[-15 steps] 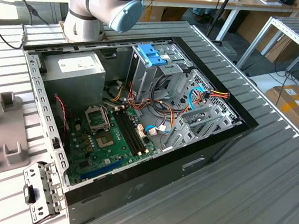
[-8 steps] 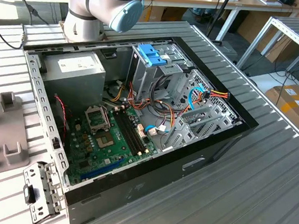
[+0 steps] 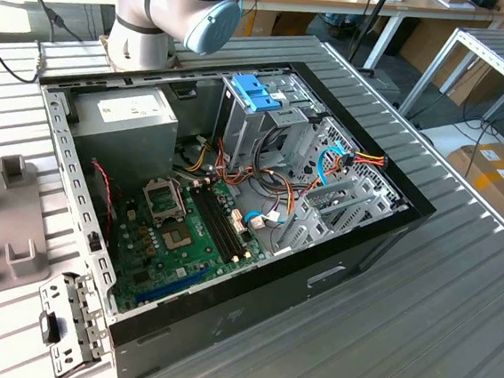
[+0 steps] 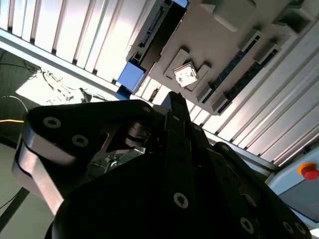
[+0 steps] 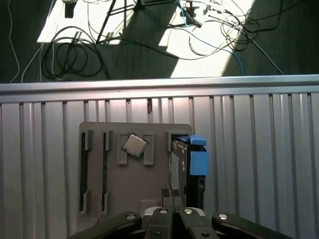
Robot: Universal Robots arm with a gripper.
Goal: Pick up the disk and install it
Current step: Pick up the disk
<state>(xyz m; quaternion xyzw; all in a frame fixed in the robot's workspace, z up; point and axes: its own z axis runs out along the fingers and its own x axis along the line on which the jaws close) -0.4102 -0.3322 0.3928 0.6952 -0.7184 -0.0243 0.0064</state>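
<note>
The disk [image 5: 197, 160] stands on edge in a slot at one side of a grey holder plate [image 5: 134, 184]; its body is dark and its end tab bright blue. The second wrist view shows the disk [image 4: 132, 77] by that blue tab, with the dark body running away from it. My gripper [image 5: 172, 196] hangs above the plate, close beside the disk and not touching it. Its thin fingers are shut together with nothing between them. In the second wrist view, the gripper [image 4: 175, 102] is a bulky dark set of bolted links, its shut fingers pointing at the plate.
A square processor chip [image 5: 134, 145] lies on the same plate. The open computer case [image 3: 392, 222] sits on the ribbed metal table [image 3: 455, 307], with a pale blue bracket [image 3: 257, 91] and a grey power supply [image 3: 125, 116] inside. Cables lie on the floor [image 5: 75, 50].
</note>
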